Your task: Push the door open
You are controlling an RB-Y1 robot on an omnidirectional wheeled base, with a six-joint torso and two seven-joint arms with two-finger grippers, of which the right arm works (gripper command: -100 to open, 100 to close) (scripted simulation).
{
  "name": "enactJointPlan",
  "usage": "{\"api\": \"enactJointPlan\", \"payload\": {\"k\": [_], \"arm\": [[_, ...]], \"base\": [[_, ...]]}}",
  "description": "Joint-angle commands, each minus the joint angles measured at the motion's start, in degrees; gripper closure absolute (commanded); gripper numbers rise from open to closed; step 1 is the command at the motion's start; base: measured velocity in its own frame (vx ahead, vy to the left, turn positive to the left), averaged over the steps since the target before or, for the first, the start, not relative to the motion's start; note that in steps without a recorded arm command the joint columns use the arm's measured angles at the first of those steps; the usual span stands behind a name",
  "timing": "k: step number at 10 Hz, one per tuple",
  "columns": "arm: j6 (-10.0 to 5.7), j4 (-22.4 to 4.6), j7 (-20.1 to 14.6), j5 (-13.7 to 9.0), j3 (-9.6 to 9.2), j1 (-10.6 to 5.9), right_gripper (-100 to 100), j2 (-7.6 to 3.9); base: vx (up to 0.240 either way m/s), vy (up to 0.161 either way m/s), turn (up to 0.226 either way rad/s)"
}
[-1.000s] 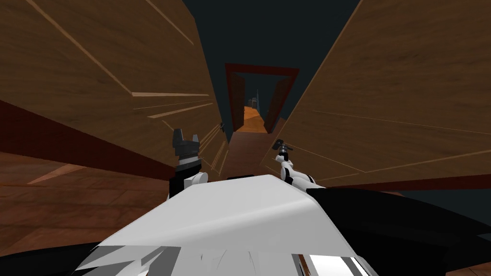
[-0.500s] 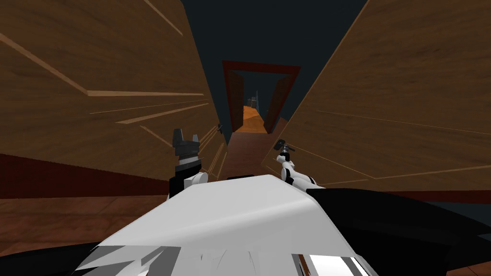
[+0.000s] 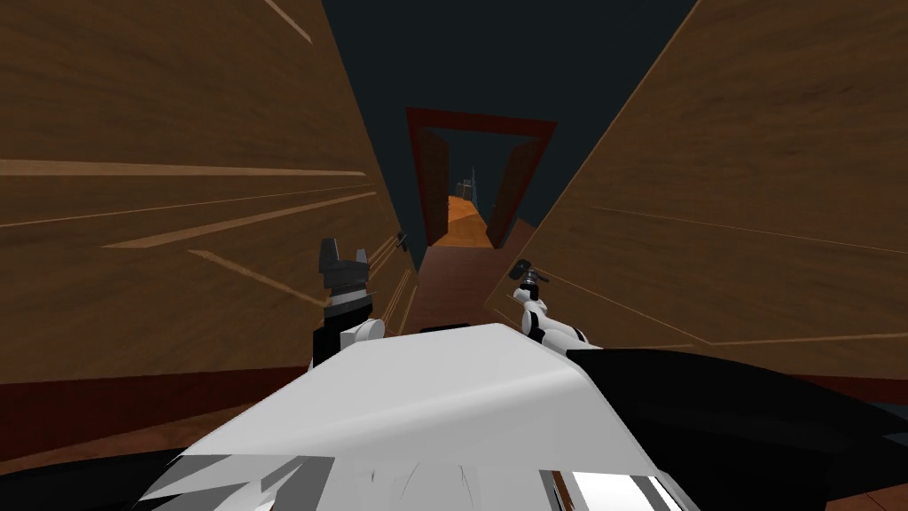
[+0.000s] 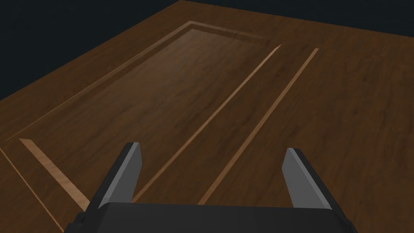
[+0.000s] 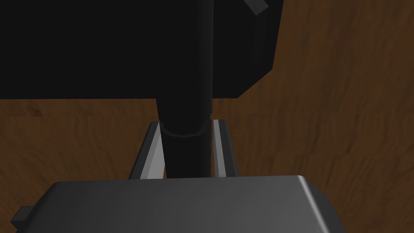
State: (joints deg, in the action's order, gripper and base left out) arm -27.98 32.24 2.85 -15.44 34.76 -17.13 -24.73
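The brown wooden door (image 3: 754, 177) rises along my right side. My right gripper (image 3: 525, 271) is shut on its dark handle (image 3: 520, 264). In the right wrist view the black handle shaft (image 5: 188, 141) sits squeezed between the two fingers (image 5: 220, 145) of the right gripper (image 5: 186, 125), with a black block (image 5: 121, 48) of the handle beyond and the door's wood grain (image 5: 343, 121) behind. My left gripper (image 3: 341, 257) is held up, open and empty. The left wrist view has the left gripper (image 4: 214, 151) facing a brown panelled surface (image 4: 194, 89) at a short distance.
A brown panelled wall or door (image 3: 177, 177) stands close on my left, leaving a narrow floor strip (image 3: 452, 284) ahead. At its far end is a red-framed doorway (image 3: 479, 124) with leaves swung open onto an orange floor (image 3: 461, 229). Dark red skirting (image 3: 133, 399) runs low on the left.
The whole head picture has shifted: the side panels slid outward and the far doorway looks slightly larger, so I have moved forward. Both grippers keep their pose; the right stays on the handle.
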Motion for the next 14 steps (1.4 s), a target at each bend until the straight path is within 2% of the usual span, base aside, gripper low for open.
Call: {"api": "enactJointPlan", "payload": {"k": [1,3,4,5,6,10,11,14], "arm": [[-0.96,-0.83,0.1,-0.41,1.15,0.36,100,-0.93],[-1.13,-1.17,0.59,-0.89,2.43,0.77,100,-1.37],[-1.13,-1.17,0.59,-0.89,2.43,0.77,100,-1.37],[-1.31,-1.51,1.09,-1.4,3.75,1.2,100,-1.83],[-1.35,-1.6,1.22,-1.52,4.08,1.31,100,-1.95],[-1.35,-1.6,1.22,-1.52,4.08,1.31,100,-1.95],[-1.53,-1.94,1.72,-2.03,5.4,1.73,100,-2.41],[-1.75,-2.36,2.34,-2.64,7.02,2.26,100,-2.97]], "base": [[0.153,-0.026,-0.036],[0.226,-0.026,-0.068],[0.114,-0.045,-0.029],[0.131,-0.071,-0.019],[0.188,-0.048,-0.052],[0.049,-0.005,-0.01],[0.121,-0.011,-0.031],[0.203,-0.03,-0.075]]}}
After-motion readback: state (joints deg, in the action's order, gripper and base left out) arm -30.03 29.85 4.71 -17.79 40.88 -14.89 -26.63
